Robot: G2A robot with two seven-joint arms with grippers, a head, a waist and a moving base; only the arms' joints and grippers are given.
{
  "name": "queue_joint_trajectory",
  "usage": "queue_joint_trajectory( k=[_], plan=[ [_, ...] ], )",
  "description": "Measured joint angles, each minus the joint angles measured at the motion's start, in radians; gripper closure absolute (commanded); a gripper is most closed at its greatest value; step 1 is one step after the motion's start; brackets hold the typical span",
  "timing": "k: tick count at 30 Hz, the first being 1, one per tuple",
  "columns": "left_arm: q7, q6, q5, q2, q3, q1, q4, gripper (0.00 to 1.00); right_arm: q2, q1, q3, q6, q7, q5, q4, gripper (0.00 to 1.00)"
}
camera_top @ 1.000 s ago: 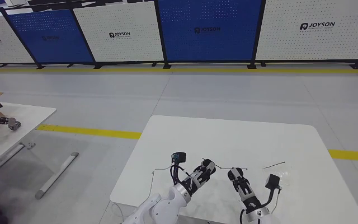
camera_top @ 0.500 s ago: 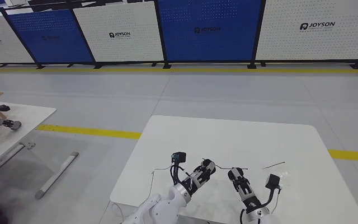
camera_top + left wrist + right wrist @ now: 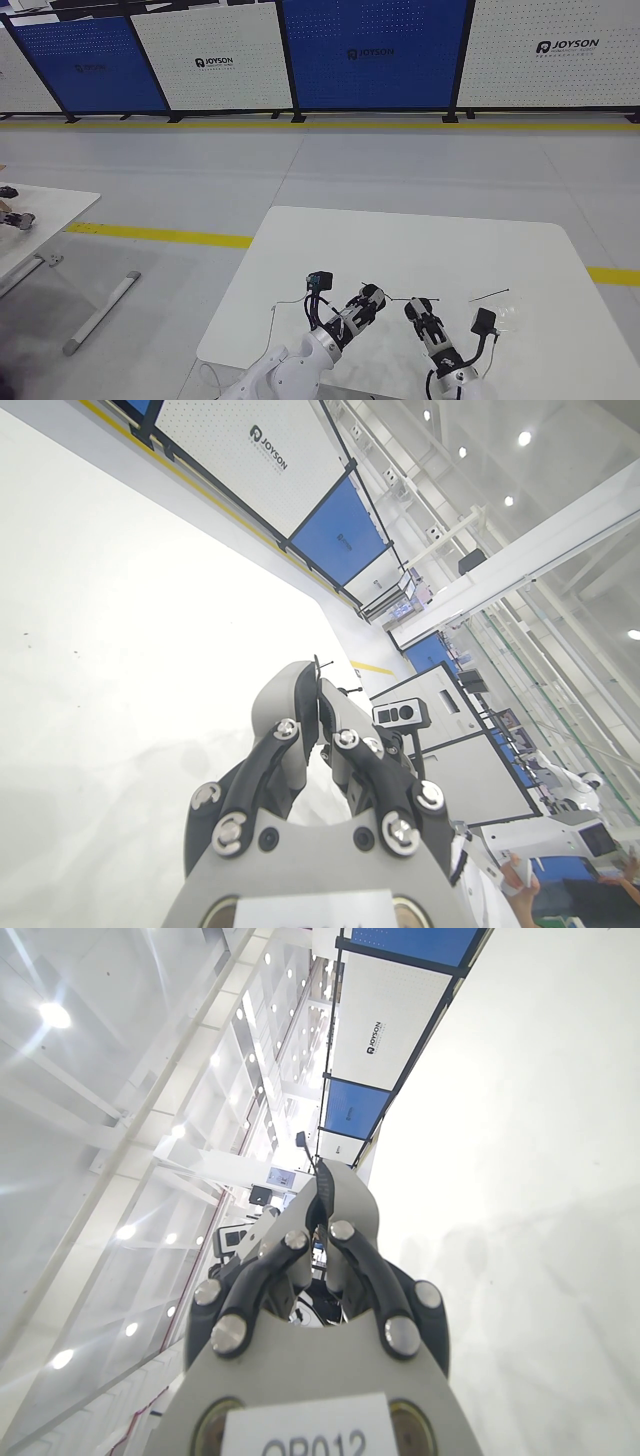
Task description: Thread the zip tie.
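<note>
Zip tie (image 3: 398, 298) — thin black strap, held clear of the white table (image 3: 400, 235), above the part nearest the robot. Runs in the top view from just past the left gripper (image 3: 372, 292) across to the right gripper (image 3: 411, 305) and a little beyond, ending there in a small dark head

Left gripper (image 3: 317, 672): jaws together, clamped on the zip tie (image 3: 316, 661). Short pointed end protruding past the fingertips in the left wrist view

Right gripper (image 3: 322, 1173): jaws together, clamped on the zip tie (image 3: 311, 1155). Strap projecting past the fingertips in the right wrist view, with a square head at its far end

Both grippers side by side, near each other but apart, pointing away from the robot. The pointed end does not pass through the head

Second zip tie (image 3: 490, 294): lying flat on the table to the right of the right gripper, apart from it and untouched by either gripper
</note>
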Motion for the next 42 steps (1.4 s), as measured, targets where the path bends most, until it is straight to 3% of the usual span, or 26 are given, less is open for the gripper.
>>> queue_joint_trajectory(
  k=[19, 29, 42],
  plan=[
    [0.000, 0.000, 0.000, 0.000, 0.000, 0.000, 0.000, 1.00, -0.001, -0.023, 0.025, -0.023, 0.036, 0.020, -0.011, 1.00],
    [0.000, 0.000, 0.000, 0.000, 0.000, 0.000, 0.000, 1.00, -0.006, 0.002, 0.011, 0.014, 0.066, 0.039, -0.004, 1.00],
    [0.005, -0.013, -0.012, -0.001, 0.003, 0.000, -0.001, 1.00, -0.007, 0.003, 0.010, 0.015, 0.066, 0.041, -0.005, 1.00]
  ],
)
